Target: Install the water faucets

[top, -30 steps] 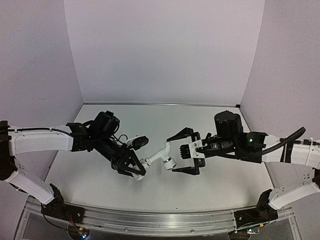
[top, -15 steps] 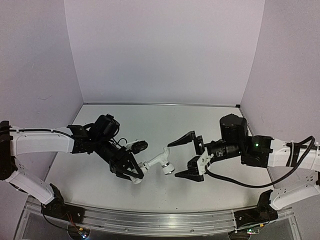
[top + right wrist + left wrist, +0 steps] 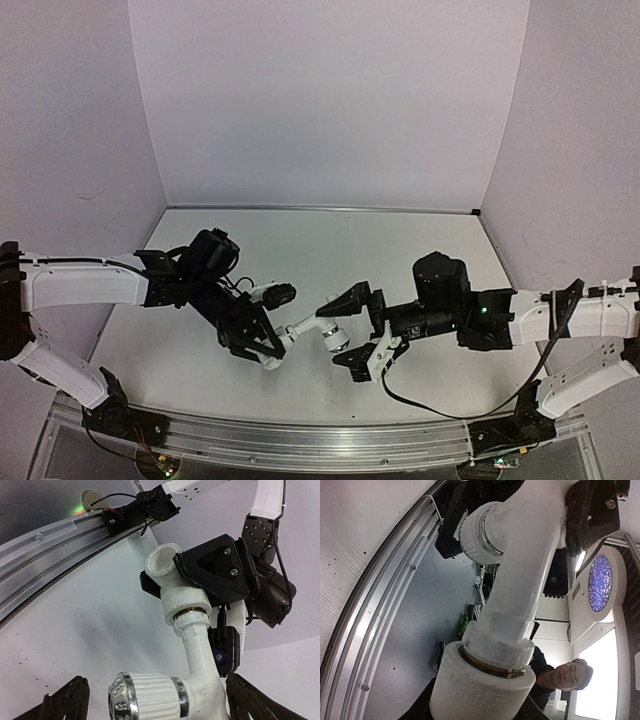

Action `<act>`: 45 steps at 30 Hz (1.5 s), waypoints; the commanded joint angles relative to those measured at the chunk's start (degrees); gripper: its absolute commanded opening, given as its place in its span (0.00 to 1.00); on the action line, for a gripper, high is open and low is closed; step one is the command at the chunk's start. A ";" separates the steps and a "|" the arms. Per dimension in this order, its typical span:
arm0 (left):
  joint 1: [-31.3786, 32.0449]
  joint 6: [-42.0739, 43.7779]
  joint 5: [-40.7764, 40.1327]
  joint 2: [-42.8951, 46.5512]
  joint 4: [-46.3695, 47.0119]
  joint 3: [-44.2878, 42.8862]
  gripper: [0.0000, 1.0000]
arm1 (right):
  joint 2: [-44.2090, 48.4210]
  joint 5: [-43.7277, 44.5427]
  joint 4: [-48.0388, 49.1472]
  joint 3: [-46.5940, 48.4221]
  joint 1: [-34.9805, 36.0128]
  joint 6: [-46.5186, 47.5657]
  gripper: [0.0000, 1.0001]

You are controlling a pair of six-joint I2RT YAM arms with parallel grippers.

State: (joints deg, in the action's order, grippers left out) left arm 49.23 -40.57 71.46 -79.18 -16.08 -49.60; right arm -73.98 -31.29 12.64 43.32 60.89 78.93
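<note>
The white tap point(image 3: 318, 326) is joined to the white elbow fitting point(image 3: 272, 360), held above the table. My left gripper point(image 3: 264, 346) is shut on the elbow. In the left wrist view the elbow point(image 3: 480, 685) sits between the jaws point(image 3: 480, 707), and the tap body point(image 3: 522, 580) rises to its ribbed knob point(image 3: 482, 532). A brass ring shows at the joint. My right gripper point(image 3: 332, 336) is open, its fingers on either side of the knob end. In the right wrist view point(image 3: 155, 705) the knob point(image 3: 145, 697), tap point(image 3: 200, 650) and elbow point(image 3: 182, 597) lie ahead.
The metal rail point(image 3: 300, 440) runs along the table's near edge. White walls enclose the table at the back and sides. The left arm's black wrist point(image 3: 225, 572) sits close behind the elbow fitting.
My right gripper has swung back, turned and come left again; its open fingers now straddle the tap's knob end. The left gripper keeps hold of the elbow.
</note>
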 commanded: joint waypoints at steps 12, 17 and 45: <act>0.33 0.07 1.39 -1.47 2.16 -2.69 0.00 | -1.75 1.03 9.61 -0.02 0.23 -3.80 0.55; 0.33 5.66 -5.83 -2.76 -2.88 -6.44 0.00 | -1.85 -1.10 3.34 2.06 0.21 -14.61 0.37; 12.17 87.90 -83.81 7.40 43.47 5.73 0.00 | -13.95 -19.04 3.38 18.22 -14.45 -128.51 0.00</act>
State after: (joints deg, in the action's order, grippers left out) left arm 60.47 21.15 -6.96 -73.71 -2.41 -47.11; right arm -85.23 -27.90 13.71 55.25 50.92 -16.55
